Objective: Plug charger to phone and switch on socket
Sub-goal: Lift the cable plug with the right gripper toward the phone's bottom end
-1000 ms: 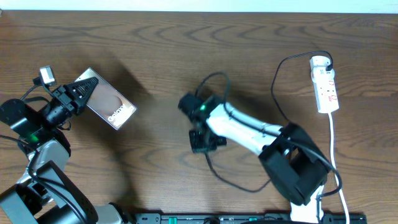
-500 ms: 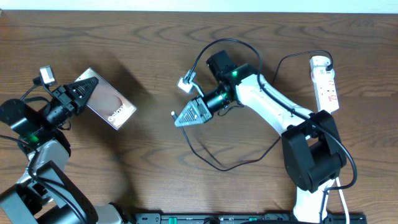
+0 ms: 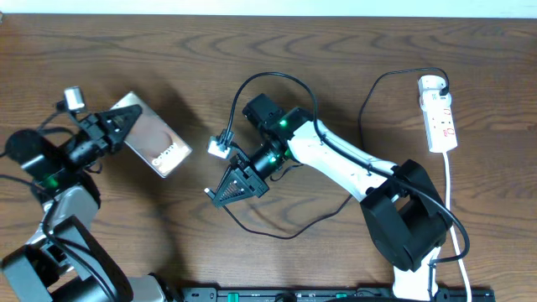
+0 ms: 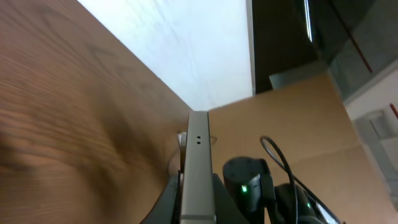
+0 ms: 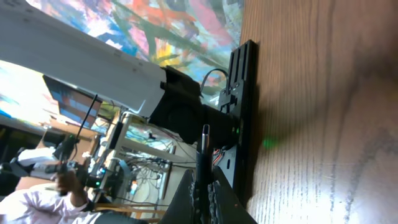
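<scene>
While the left pincer [image 3: 124,125] clamps the phone [image 3: 159,144] tilted and the right pincer [image 3: 220,195] pinches the charger [image 5: 203,155] tip, plugging is in hand; next, likely align tip to port; socket [image 3: 440,117] untouched.

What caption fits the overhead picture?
Left fingers grip the phone, right fingers pinch the charger, the socket lies apart.

Phone [image 3: 156,139] left, charger [image 3: 289,236] centre, socket [image 3: 439,113] right
</scene>
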You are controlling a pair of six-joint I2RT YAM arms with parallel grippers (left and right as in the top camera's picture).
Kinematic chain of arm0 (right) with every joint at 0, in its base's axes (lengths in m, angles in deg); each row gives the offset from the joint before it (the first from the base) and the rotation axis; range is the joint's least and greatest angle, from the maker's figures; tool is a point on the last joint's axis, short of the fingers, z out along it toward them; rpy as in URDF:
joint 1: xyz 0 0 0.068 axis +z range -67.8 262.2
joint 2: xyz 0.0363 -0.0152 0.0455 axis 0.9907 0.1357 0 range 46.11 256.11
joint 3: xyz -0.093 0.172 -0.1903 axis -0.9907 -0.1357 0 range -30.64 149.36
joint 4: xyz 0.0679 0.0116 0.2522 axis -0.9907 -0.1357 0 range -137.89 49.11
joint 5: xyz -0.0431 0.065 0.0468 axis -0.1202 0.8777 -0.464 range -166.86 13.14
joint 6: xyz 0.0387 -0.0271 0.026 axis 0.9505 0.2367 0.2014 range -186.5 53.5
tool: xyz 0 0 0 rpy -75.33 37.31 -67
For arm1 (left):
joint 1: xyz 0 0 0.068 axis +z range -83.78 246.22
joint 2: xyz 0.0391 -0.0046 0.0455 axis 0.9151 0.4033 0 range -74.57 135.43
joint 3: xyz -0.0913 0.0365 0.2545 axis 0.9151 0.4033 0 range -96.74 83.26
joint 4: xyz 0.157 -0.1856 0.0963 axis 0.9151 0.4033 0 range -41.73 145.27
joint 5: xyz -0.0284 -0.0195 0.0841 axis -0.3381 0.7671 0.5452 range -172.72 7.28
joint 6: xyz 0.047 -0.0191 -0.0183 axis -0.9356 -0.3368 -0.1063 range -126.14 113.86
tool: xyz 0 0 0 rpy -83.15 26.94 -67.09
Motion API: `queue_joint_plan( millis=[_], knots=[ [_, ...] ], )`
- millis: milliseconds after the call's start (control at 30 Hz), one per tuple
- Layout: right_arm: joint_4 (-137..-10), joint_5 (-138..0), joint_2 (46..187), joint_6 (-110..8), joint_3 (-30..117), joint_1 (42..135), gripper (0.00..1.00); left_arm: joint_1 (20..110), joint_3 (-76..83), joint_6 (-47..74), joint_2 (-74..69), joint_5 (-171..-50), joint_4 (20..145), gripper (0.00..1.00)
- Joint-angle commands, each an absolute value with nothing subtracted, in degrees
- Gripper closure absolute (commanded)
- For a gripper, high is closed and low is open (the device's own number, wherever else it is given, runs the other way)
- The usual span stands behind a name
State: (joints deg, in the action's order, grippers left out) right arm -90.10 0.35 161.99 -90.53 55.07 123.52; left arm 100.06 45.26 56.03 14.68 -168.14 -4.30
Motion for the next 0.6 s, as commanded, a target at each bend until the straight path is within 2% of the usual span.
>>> queue_joint_plan(
  millis=[0,200,567],
  knots=[
    [-89.5,2.4,162.6,-88.2,54.7,122.5,0.99,96.2,43.5,57.1,13.8,-169.7,-6.2,0.93],
    [-89.1,11.7,164.4,-87.1,54.7,120.9,0.99,93.7,43.5,57.6,13.8,-167.5,-9.8,0.93],
    [-86.6,12.7,169.9,-87.6,54.7,120.4,0.99,93.8,43.5,57.6,13.8,-167.3,-10.2,0.93]
  ],
)
